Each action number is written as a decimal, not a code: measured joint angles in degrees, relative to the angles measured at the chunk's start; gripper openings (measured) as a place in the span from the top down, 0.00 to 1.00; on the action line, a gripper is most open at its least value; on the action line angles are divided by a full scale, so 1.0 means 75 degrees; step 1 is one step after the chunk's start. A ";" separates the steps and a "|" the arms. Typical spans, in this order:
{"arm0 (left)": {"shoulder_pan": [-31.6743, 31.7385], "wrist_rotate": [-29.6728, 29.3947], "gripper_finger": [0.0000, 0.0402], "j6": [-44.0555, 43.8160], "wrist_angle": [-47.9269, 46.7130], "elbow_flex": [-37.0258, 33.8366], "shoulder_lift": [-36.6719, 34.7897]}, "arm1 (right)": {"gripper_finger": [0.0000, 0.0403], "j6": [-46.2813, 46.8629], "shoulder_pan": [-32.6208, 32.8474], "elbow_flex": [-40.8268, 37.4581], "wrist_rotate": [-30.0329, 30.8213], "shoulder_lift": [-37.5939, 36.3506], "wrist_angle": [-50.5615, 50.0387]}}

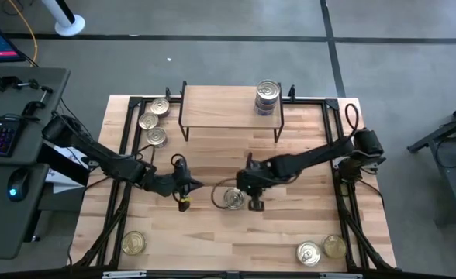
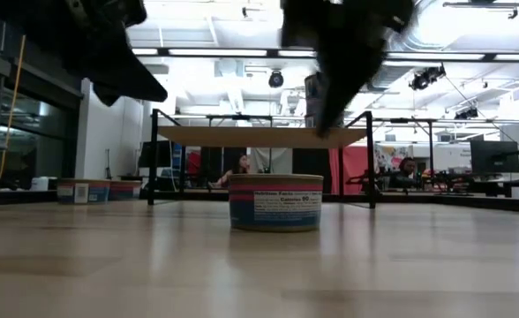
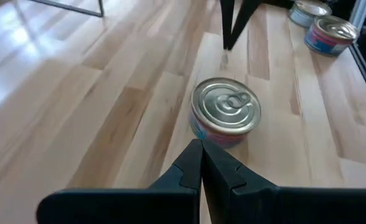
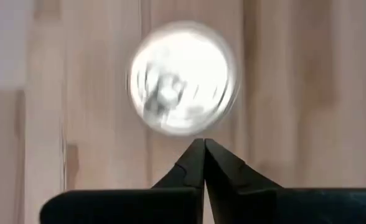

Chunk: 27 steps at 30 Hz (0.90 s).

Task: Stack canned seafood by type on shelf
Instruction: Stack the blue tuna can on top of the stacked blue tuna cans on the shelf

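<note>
Pink-and-blue labelled round silver tin (image 2: 275,202) sits mid-table, ungrasped; right gripper (image 1: 234,188) hovers above, fingers closed, empty; left gripper (image 1: 188,188) closed, waiting beside

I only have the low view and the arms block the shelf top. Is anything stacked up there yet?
Observer: Yes. From above, a stack of silver-lidded round tins stands at the end of the light-wood shelf on the right arm's side.
Operator: Is either hand holding anything?
Observer: No. The wrist views show the left hand and the right hand both shut and empty.
Operator: Any tins behind my camera?
Observer: Three along the table's near edge: a single near-left tin and a near-right pair of tins.
</note>
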 joint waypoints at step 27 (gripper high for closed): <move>0.1079 0.2448 1.00 0.2109 0.2265 0.1623 0.4235 | 1.00 0.2262 0.0841 -0.2957 0.0986 -0.0396 0.4431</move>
